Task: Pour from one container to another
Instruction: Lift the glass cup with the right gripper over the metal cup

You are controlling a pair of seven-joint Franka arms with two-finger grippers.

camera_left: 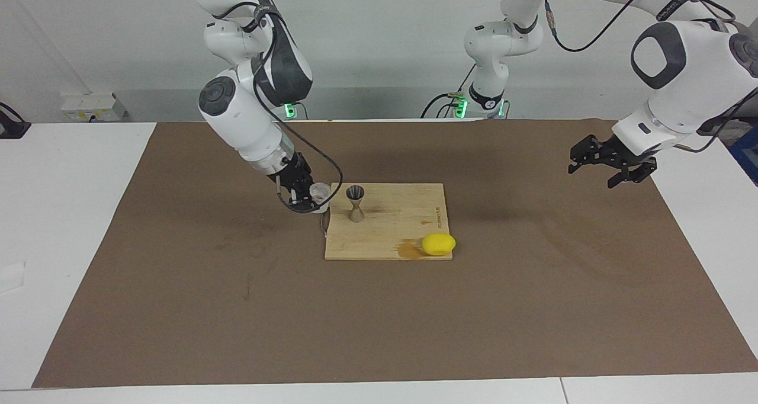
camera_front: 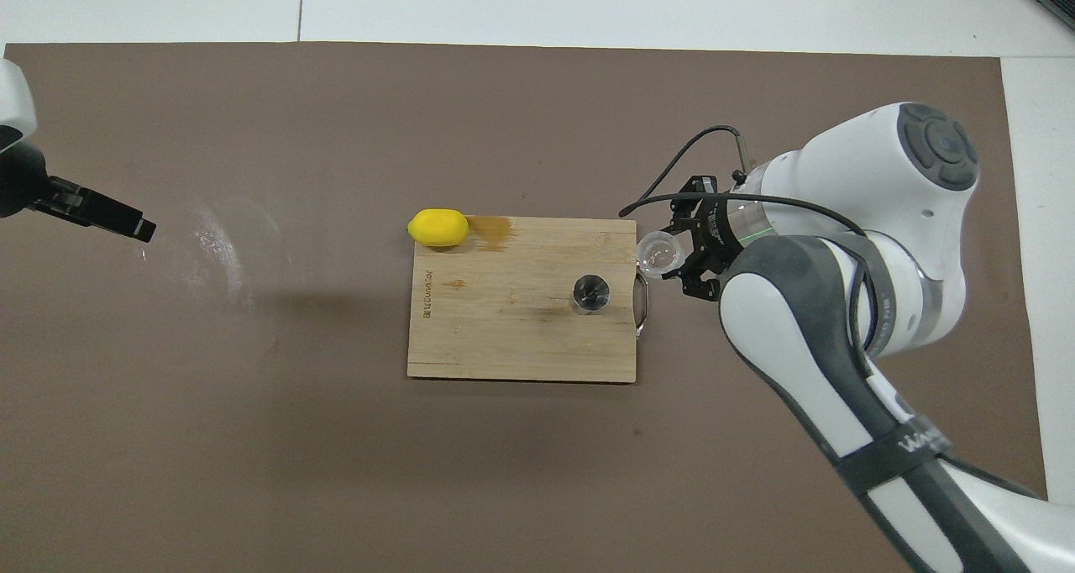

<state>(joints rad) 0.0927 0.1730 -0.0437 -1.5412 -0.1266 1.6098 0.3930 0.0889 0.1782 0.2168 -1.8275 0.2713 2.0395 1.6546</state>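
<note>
lemon (camera_left: 439, 244), smooth and yellow, lay at a corner of the bamboo cutting board (camera_left: 402, 238) mid-counter, away from every counter (camera_left: 177, 285) edge. the steel hourglass jigger (camera_left: 356, 203) stood upright on the board's right-arm end. the right tool (camera_left: 307, 198) gripped the ribbed clear glass cup (camera_left: 320, 193) just over that board edge, barely tilted; pouring looked not yet begun. the left tool (camera_left: 613, 166) waited, fingers spread, near the counter's left-arm edge.
</note>
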